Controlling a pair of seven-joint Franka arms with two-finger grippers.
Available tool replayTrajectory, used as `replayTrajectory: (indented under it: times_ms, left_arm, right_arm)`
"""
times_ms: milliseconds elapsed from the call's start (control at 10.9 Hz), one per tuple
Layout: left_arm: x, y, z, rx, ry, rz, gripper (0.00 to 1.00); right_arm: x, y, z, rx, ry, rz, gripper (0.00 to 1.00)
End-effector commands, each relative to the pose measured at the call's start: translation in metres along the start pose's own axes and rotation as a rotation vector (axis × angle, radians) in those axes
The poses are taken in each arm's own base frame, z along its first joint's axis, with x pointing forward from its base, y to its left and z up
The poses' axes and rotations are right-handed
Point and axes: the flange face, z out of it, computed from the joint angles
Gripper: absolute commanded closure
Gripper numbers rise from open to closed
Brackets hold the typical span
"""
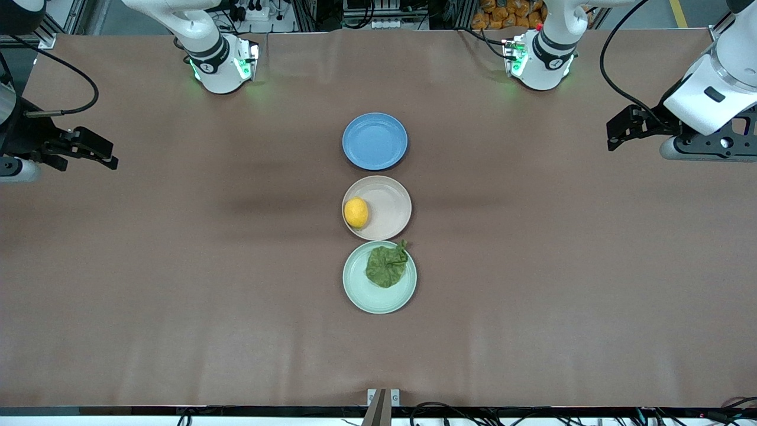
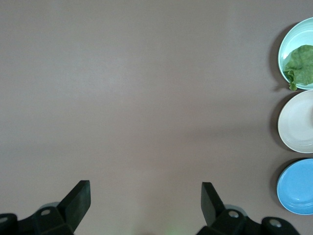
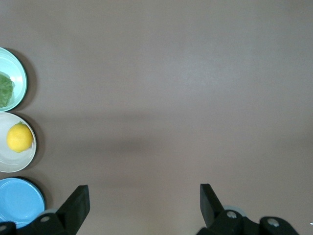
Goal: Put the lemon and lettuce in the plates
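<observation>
The yellow lemon (image 1: pixel 356 212) lies in the beige plate (image 1: pixel 390 201) at the table's middle; it also shows in the right wrist view (image 3: pixel 19 137). The green lettuce leaf (image 1: pixel 387 266) lies in the mint plate (image 1: pixel 369 296), nearer to the front camera; it shows in the left wrist view (image 2: pixel 301 66) too. My left gripper (image 1: pixel 618 133) is open and empty, up over bare table at the left arm's end (image 2: pixel 145 196). My right gripper (image 1: pixel 97 151) is open and empty, up over bare table at the right arm's end (image 3: pixel 144 198). Both arms wait.
A blue plate (image 1: pixel 375 141) with nothing in it lies in line with the other two, farther from the front camera. The brown table cover (image 1: pixel 562 266) stretches wide on either side of the plates.
</observation>
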Motion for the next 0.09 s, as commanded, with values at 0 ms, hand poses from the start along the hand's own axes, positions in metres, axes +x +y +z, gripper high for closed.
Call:
replayTrajectory:
  times_ms: [0]
  left_arm:
    - [-0.0017,-0.0022,-0.0033,-0.016,-0.01,0.013,0.0]
  right_arm:
    - [-0.0026,0.004,-0.0035,-0.002,0.016,-0.001,0.0]
